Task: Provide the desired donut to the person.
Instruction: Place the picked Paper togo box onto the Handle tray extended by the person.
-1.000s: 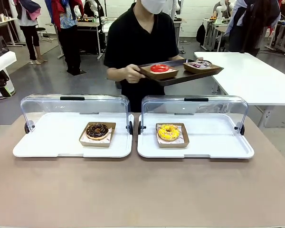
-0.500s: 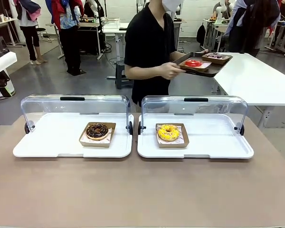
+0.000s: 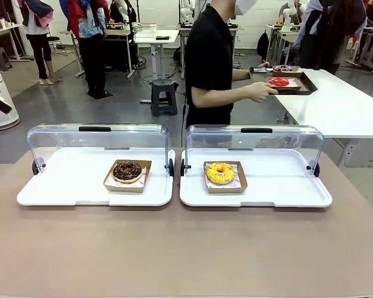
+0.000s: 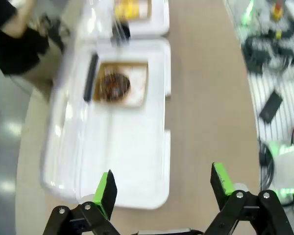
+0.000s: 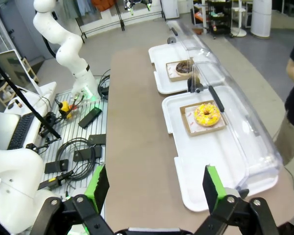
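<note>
My left end effector hangs released above the counter; beyond its fingertips sits a chocolate donut in a brown paper tray on a white serving tray. My right end effector is released too; ahead and right of it a yellow-glazed donut lies under a raised clear lid. The person, in black, stands beyond, sideways, holding a dark tray bearing a red donut.
</note>
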`<state>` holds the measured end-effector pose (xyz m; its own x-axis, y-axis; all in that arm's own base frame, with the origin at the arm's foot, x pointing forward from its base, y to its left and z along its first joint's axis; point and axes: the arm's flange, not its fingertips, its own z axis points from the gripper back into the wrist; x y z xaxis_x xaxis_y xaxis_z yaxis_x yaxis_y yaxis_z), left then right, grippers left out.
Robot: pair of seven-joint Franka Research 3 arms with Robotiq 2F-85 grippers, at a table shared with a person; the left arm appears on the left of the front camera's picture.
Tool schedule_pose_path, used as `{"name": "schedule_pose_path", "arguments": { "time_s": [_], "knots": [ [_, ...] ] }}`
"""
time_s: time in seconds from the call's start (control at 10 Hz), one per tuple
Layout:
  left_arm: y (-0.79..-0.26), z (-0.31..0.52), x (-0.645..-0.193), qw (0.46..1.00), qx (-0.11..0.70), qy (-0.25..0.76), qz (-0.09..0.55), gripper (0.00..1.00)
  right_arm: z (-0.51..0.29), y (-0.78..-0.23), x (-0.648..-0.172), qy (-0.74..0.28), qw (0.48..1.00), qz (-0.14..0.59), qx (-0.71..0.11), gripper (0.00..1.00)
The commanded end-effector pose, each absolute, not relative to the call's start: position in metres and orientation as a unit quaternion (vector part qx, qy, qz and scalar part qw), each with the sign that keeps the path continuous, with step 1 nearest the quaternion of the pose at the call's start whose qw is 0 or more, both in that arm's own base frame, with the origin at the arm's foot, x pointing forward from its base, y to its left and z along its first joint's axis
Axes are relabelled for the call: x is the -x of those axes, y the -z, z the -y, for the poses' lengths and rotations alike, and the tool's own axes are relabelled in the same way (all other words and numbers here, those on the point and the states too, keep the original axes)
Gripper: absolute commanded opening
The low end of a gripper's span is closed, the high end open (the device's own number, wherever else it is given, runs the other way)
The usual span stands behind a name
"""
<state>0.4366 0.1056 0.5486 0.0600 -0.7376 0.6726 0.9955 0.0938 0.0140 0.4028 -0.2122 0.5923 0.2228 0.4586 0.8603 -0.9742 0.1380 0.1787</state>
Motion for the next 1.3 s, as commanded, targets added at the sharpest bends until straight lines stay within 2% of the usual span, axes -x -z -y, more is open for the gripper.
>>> {"name": "schedule_pose_path", "arguments": {
  "time_s": [0.0,0.2,0.5,1.0,1.2],
  "knots": [
    [-0.553,-0.14,-0.453,0.634,0.336,0.613,0.33,1.0,0.21,-0.592,-0.402,-0.527,0.676,0.331,-0.393,1.0],
    [-0.539,-0.184,-0.436,0.59,0.371,0.593,0.403,1.0,0.21,-0.592,-0.402,-0.527,0.676,0.331,-0.393,1.0],
    [-0.522,-0.219,-0.425,0.597,0.371,0.587,0.401,1.0,0.21,-0.592,-0.402,-0.527,0.676,0.331,-0.393,1.0],
    [-0.504,-0.222,-0.429,0.63,0.333,0.589,0.382,1.0,0.21,-0.592,-0.402,-0.527,0.676,0.331,-0.393,1.0],
    [-0.512,-0.222,-0.429,0.616,0.355,0.579,0.399,1.0,0.21,-0.592,-0.402,-0.527,0.676,0.331,-0.393,1.0]
  ]
}}
